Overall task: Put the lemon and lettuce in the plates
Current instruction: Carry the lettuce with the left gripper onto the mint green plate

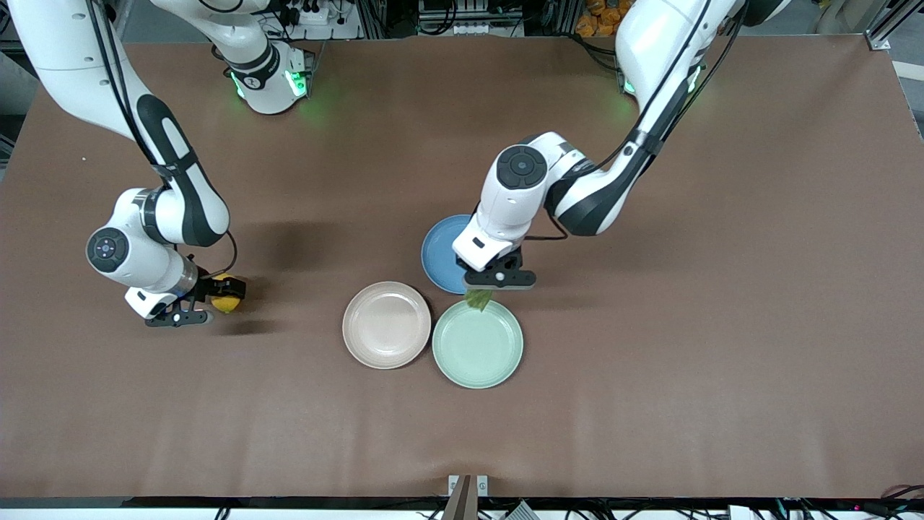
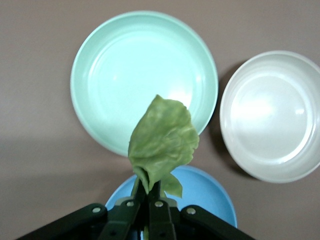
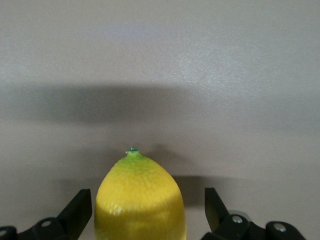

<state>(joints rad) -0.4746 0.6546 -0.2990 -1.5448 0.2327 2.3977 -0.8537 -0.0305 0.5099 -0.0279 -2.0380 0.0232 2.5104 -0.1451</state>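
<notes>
My left gripper (image 1: pixel 482 287) is shut on the stem end of the green lettuce (image 1: pixel 478 298), which hangs over the rim of the mint plate (image 1: pixel 477 354) where it meets the blue plate. In the left wrist view the lettuce (image 2: pixel 162 142) droops from the gripper (image 2: pixel 150 189) over the mint plate (image 2: pixel 125 70). The beige-pink plate (image 1: pixel 386 325) sits beside the mint one, toward the right arm's end, and shows in the left wrist view (image 2: pixel 272 115). My right gripper (image 1: pixel 219 297) is open around the yellow lemon (image 1: pixel 228 301), low at the table. In the right wrist view the lemon (image 3: pixel 140 205) sits between the gripper (image 3: pixel 146 194) fingers, with a gap on each side.
A blue plate (image 1: pixel 439 249) lies next to the two pale plates, farther from the front camera, partly under my left hand; it also shows in the left wrist view (image 2: pixel 212 195). The brown table (image 1: pixel 650 361) has bare room around the plates.
</notes>
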